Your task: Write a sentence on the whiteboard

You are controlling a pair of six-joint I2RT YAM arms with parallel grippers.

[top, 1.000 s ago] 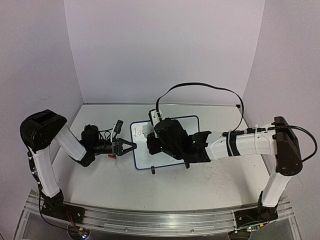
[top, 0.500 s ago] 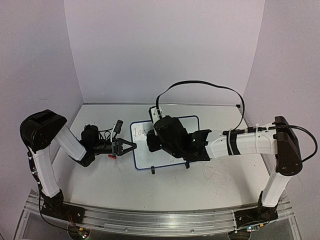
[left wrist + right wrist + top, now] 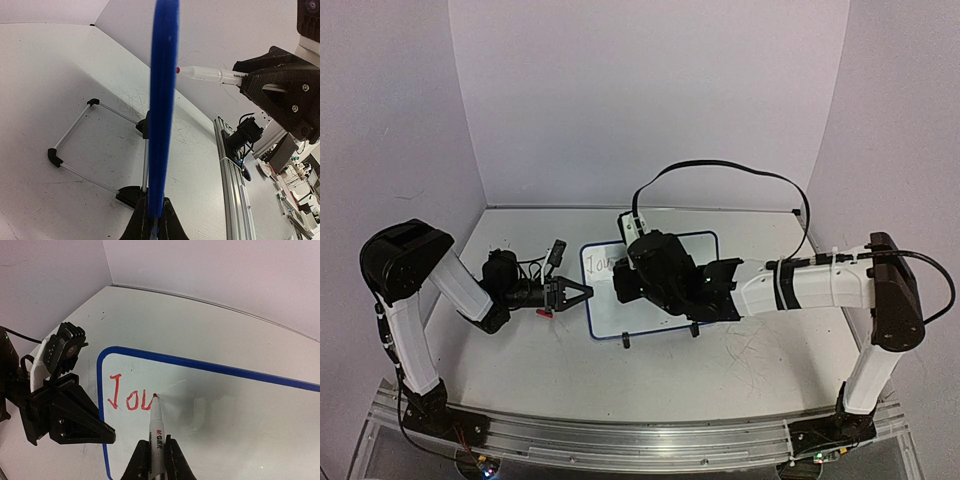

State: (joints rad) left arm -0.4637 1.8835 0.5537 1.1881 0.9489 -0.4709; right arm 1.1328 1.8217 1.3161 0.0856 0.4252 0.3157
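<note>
Top cam looks down from behind; L wrist cam sees whiteboard (image 3: 162,100) edge-on, R wrist its face, both close.

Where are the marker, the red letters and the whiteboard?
marker (image 3: 156,427): right wrist view, white barrel.
red letters (image 3: 115,390): right wrist view, stem of the J.
whiteboard (image 3: 200,365): right wrist view, blue top rim.

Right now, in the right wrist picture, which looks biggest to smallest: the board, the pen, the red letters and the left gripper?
1. board
2. left gripper
3. pen and red letters: about alike; the pen is nearer the camera, so I won't rank them.
</note>
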